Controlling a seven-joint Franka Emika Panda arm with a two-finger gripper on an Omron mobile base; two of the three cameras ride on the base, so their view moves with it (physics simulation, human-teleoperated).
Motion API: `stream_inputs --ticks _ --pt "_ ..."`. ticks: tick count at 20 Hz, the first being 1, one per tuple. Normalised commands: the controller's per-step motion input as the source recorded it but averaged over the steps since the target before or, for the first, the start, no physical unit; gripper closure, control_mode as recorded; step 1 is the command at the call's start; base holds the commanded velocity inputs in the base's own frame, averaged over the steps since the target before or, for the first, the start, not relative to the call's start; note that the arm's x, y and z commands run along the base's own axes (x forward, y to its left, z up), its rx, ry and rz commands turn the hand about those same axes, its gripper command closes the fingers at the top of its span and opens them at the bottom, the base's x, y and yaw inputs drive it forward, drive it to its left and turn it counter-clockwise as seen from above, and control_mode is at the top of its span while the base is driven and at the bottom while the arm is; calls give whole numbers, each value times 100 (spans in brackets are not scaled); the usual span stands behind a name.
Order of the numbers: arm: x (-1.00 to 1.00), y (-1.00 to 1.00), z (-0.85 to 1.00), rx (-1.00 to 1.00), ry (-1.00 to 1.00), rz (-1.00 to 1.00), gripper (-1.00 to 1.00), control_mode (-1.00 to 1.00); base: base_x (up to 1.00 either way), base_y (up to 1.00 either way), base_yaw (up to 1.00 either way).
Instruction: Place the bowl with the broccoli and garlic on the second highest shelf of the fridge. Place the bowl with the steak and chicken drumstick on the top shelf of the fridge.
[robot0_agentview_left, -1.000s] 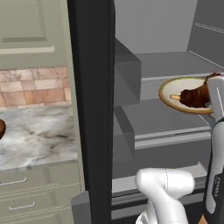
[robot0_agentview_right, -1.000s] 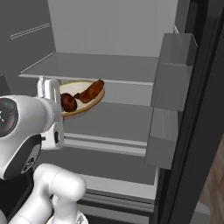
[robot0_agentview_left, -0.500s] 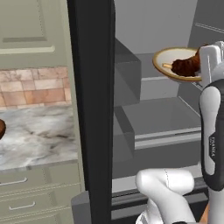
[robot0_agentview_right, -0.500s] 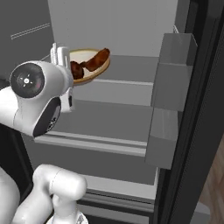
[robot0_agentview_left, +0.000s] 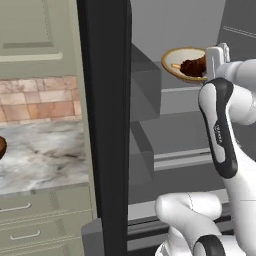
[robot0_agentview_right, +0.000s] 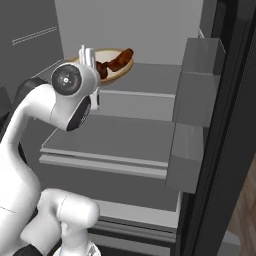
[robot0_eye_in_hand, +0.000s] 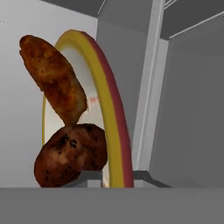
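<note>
My gripper (robot0_eye_in_hand: 114, 177) is shut on the rim of a tan bowl (robot0_agentview_left: 181, 64) with a yellow and red edge. The bowl carries the dark steak (robot0_eye_in_hand: 70, 155) and the reddish-brown chicken drumstick (robot0_eye_in_hand: 54, 78). Bowl (robot0_agentview_right: 119, 66) and gripper (robot0_agentview_right: 89, 55) are inside the black fridge (robot0_agentview_left: 105, 125), at the front left of the top shelf (robot0_agentview_right: 150, 80). I cannot tell whether the bowl touches that shelf. The second highest shelf (robot0_agentview_right: 115, 142) lies bare below. The bowl with the broccoli and garlic is out of view.
Grey door bins (robot0_agentview_right: 197, 95) hang on the open fridge door at the right. Left of the fridge runs a marble counter (robot0_agentview_left: 45, 155) with drawers below and cream cabinets above. A dark brown thing (robot0_agentview_left: 1, 147) sits at the counter's left edge.
The arm has lifted the bowl with the meat from the level of the second shelf up to the top shelf and carried it deeper into the fridge. The gripper stays shut.
</note>
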Motion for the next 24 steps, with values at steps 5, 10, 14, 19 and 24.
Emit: stream_inputs --ticks 5,10,14,19,24 --pt "100 0 -27 0 1 0 100 -100 0 0 0" --pt "100 0 -9 0 9 0 100 -100 0 0 0" --pt "88 1 -8 0 21 0 100 -100 0 0 0" --pt "78 9 -7 -2 8 0 -100 -100 0 0 0" --pt "-31 18 5 -9 -3 0 -100 -100 0 0 0"
